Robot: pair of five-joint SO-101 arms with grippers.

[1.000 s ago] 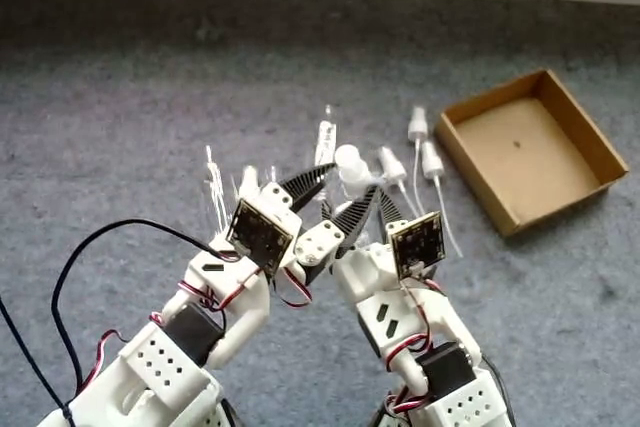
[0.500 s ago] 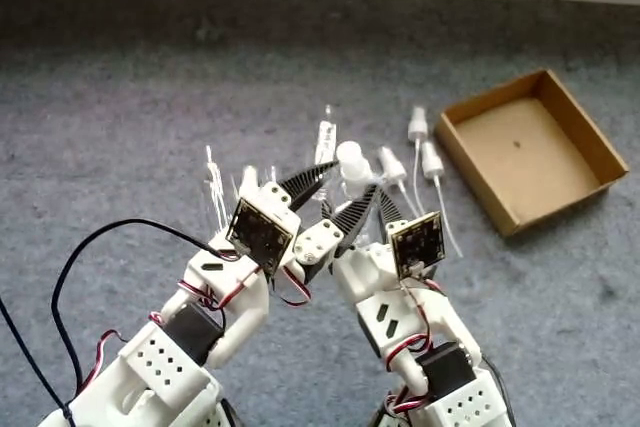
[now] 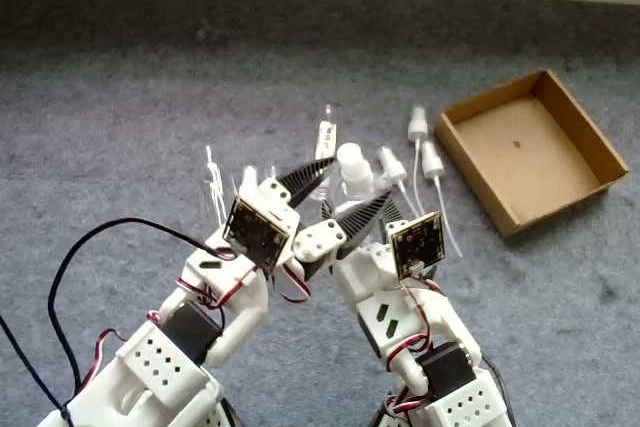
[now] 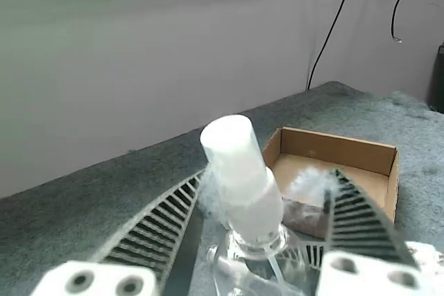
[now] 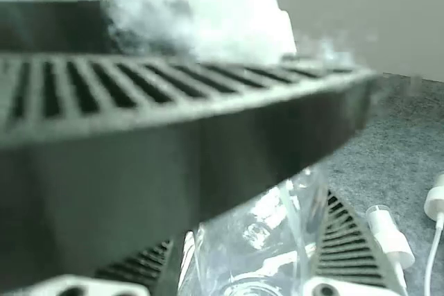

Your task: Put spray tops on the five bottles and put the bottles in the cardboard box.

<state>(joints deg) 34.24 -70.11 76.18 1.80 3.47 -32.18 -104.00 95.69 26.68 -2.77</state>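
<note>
High view shows both arms meeting over the desk [image 3: 140,87] with one spray top [image 3: 352,162] raised between them. In the right wrist view the right hand [image 5: 257,261] is clamped on the clear bottle [image 5: 260,233]. In the left wrist view the left hand [image 4: 267,178] sits around the spray top, which stands tilted on the bottle's neck; I cannot tell whether it grips or is slack. I judge this capping to be in hand and not yet seated straight. The cardboard box [image 3: 520,162] on the right holds no bottles. Three loose spray tops [image 3: 418,127] lie just beside it, and another bottle [image 3: 325,137] lies beyond the hands. So nearly all of the task is left: most of the capping and all of the boxing
</note>
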